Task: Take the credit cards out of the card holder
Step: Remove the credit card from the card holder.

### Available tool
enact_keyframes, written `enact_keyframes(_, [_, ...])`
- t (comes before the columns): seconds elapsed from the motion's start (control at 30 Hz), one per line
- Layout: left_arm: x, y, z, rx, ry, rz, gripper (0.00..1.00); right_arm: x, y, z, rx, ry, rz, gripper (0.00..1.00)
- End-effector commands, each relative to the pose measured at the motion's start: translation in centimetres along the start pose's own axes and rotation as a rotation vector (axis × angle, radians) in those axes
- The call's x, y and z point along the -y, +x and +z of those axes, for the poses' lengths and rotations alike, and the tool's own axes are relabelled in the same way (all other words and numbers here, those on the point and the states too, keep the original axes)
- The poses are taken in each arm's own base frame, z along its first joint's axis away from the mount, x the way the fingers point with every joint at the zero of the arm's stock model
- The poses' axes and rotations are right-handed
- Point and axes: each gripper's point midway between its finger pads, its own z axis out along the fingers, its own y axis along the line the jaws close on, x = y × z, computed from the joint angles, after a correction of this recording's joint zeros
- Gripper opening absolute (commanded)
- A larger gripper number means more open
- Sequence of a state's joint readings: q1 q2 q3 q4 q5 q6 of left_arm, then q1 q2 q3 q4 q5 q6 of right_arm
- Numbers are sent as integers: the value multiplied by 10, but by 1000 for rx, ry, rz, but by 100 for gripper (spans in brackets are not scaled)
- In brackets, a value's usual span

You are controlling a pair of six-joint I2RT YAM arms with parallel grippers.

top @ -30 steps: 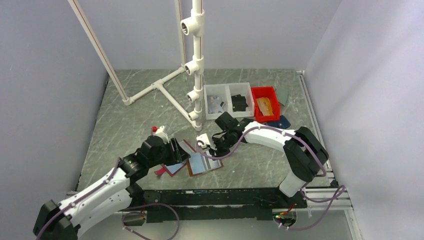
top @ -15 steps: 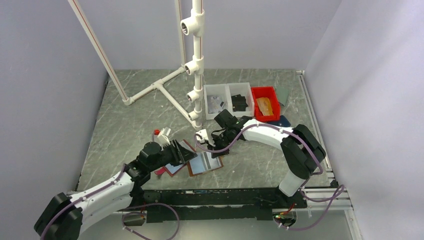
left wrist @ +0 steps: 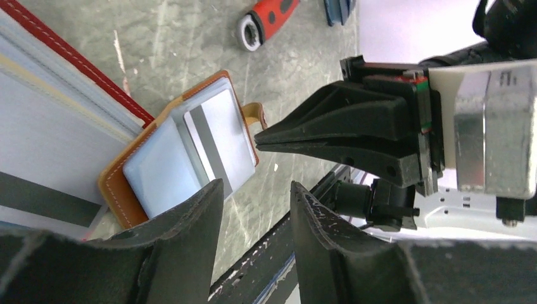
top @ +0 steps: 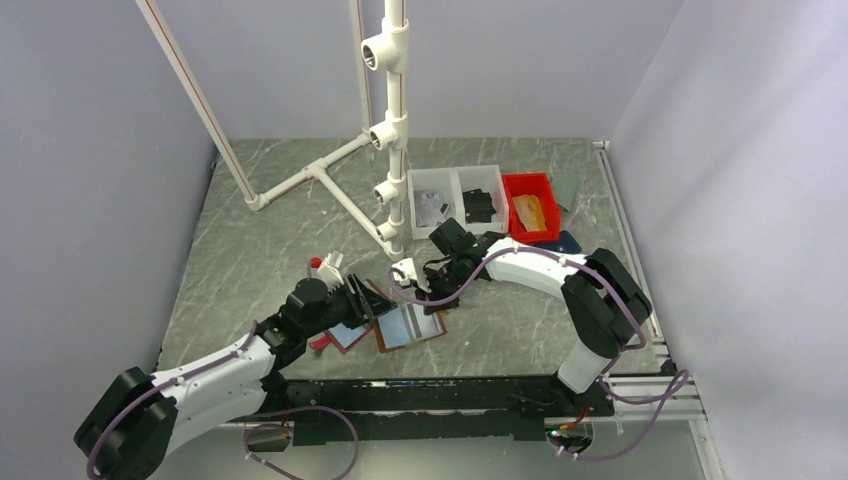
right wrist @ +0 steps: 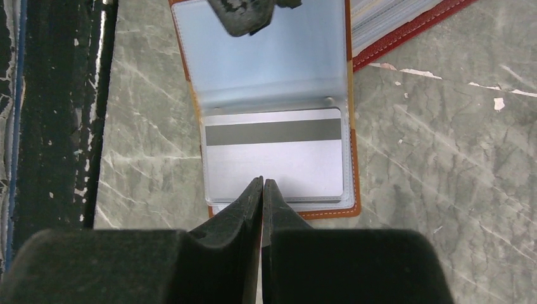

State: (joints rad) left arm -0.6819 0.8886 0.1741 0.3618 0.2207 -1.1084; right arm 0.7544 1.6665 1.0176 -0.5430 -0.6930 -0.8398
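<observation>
your right claw (right wrist: 261, 187) is pinched shut, fingertips together at the near edge of the silver card with the dark magnetic stripe (right wrist: 273, 158). whether it has nipped the card's edge or only meets the sleeve cannot be told. the card sits in the lower clear pocket of the open tan leather card holder (top: 410, 328), which lies flat on the grey marbled table (right wrist: 443, 158), between the two arms. from the right claw the card lies straight ahead, its long axis running crosswise to the fingers, the stripe on the far side. your left claw (left wrist: 256, 187) hangs partly open and empty over the holder's other leaf, so the right arm is the nearer one to the card. a red-edged card book (right wrist: 405, 25) lies just beside the holder. the black rail (right wrist: 50, 126) runs close along one side, and open table lies on the other.
</observation>
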Motion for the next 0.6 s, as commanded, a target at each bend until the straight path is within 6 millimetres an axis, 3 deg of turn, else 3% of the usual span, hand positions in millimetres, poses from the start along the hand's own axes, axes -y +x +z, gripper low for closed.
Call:
enact_keyframes(0.0, [5,-16,3,48,-49,-31,48,11,-6,-4,2,44,-55,5])
enact_keyframes(0.57, [-3,-12,7,41,-67,-69,48,16,2,-3,-33,63,-58,5])
